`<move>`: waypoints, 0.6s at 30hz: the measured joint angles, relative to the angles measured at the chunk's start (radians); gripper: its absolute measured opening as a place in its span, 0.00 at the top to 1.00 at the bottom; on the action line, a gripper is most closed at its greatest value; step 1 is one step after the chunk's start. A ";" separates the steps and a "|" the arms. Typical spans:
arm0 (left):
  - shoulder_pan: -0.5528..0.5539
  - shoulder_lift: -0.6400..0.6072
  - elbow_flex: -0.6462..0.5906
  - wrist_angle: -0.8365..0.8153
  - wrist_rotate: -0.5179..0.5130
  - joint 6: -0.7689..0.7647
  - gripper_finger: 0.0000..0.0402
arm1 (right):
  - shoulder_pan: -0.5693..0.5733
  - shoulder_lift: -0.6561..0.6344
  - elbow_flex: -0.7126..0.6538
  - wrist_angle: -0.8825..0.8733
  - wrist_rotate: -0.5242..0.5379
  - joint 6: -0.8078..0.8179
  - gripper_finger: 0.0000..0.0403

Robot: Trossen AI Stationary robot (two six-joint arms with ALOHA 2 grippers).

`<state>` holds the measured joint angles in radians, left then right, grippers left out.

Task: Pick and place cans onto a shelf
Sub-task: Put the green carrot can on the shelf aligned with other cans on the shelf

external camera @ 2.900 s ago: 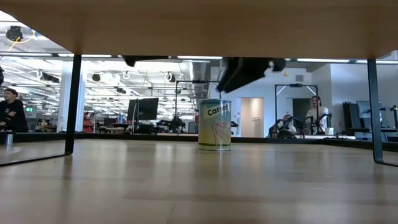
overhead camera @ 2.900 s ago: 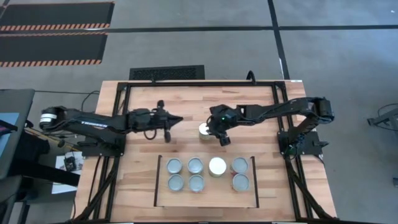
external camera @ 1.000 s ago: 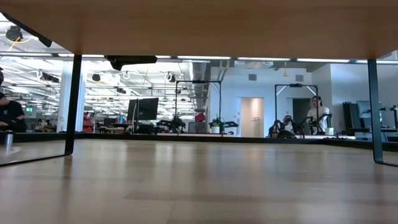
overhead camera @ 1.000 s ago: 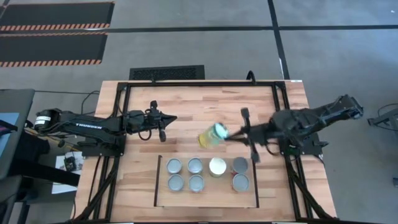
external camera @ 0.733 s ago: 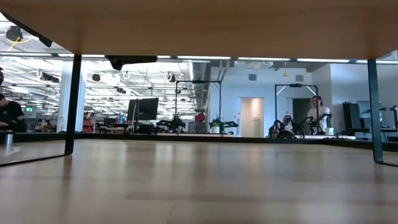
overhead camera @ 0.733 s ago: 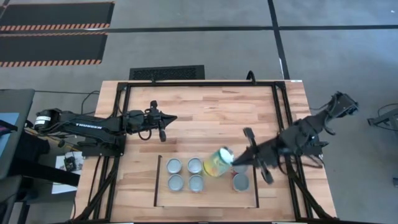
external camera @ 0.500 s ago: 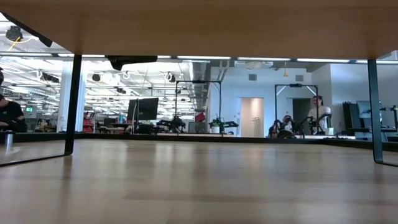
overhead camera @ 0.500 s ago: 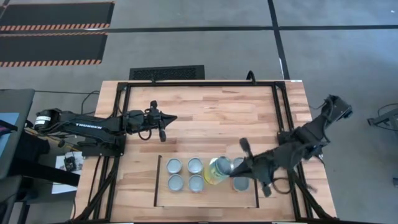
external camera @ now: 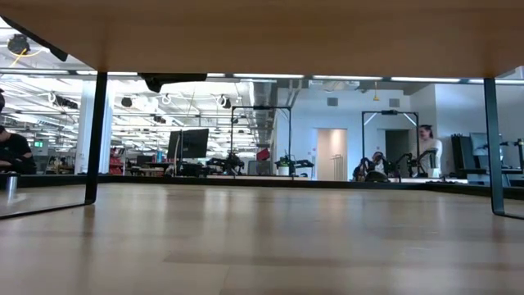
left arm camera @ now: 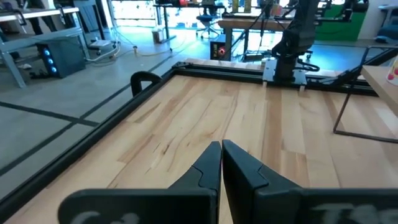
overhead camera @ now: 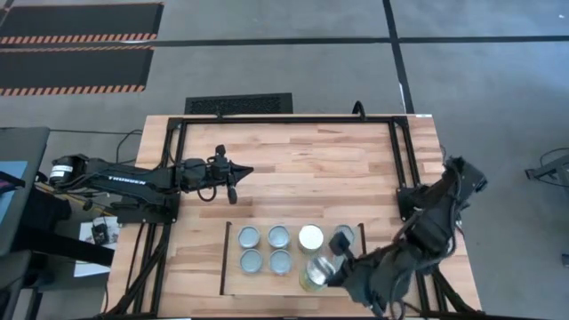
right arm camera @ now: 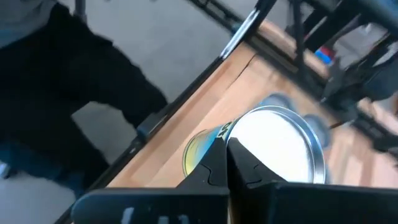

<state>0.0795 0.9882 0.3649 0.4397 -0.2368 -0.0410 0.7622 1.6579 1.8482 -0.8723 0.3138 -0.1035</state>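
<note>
Can (overhead camera: 316, 272) now lower, in right gripper (overhead camera: 334, 270).

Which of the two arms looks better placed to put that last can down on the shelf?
The right. Its gripper already holds the can at the shelf, beside the seven cans there. The left gripper waits empty, fingers shut, farther back over the table.

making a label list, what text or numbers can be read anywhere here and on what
"TROSSEN" reads in white letters along the left arm.
The yellow-green label on the can held by the right gripper is turned too far away to read.
The other cans on the shelf show only plain tops.
Nothing else is readable; signs in the room behind are too small.
</note>
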 joint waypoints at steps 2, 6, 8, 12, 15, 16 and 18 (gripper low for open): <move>0.000 0.000 0.000 0.000 0.000 0.000 0.99 | 0.005 0.027 0.006 -0.016 0.000 0.031 0.99; 0.000 0.000 0.000 0.000 -0.001 0.001 0.99 | 0.004 0.068 0.006 -0.043 0.018 0.103 0.99; 0.000 0.000 0.000 0.000 -0.001 0.002 0.99 | 0.002 0.084 0.006 -0.056 0.062 0.151 0.99; 0.000 0.000 0.000 0.000 -0.001 0.002 0.99 | 0.000 0.099 0.006 -0.087 0.096 0.228 0.99; 0.000 0.000 0.000 0.000 -0.002 0.002 0.99 | -0.003 0.104 0.007 -0.090 0.100 0.260 0.99; 0.000 0.000 0.000 0.000 -0.002 0.002 0.99 | -0.005 0.107 0.007 -0.091 0.099 0.262 0.99; 0.000 0.000 0.000 0.001 -0.002 0.003 0.99 | -0.005 0.115 0.006 -0.097 0.097 0.264 0.99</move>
<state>0.0799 0.9882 0.3649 0.4403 -0.2386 -0.0383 0.7573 1.7730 1.8545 -0.9689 0.4106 0.1608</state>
